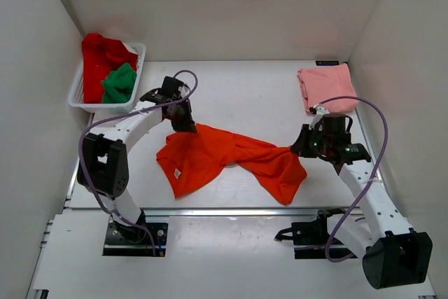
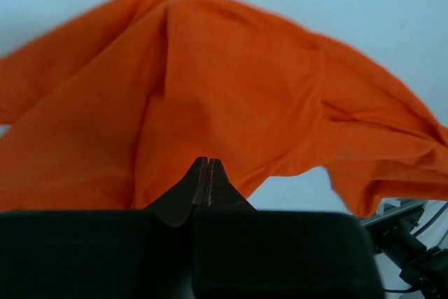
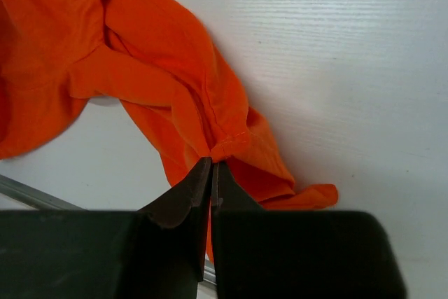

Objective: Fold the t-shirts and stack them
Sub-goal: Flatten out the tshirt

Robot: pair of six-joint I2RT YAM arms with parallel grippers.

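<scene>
The bright orange t-shirt (image 1: 224, 155) lies crumpled and stretched across the middle of the table. My left gripper (image 1: 185, 125) is shut but empty above its upper left edge; the left wrist view shows the closed jaws over the orange cloth (image 2: 231, 103). My right gripper (image 1: 294, 148) is shut on the shirt's right hem; in the right wrist view the hem (image 3: 227, 146) bunches at the jaw tips. The pale salmon pink t-shirt (image 1: 323, 87) lies folded at the back right. The red t-shirt (image 1: 98, 57) and the green t-shirt (image 1: 119, 83) sit in the basket.
A white slotted basket (image 1: 136, 75) stands at the back left by the wall. White walls close in the table on the left, back and right. A metal rail (image 1: 231, 211) runs along the table's near edge.
</scene>
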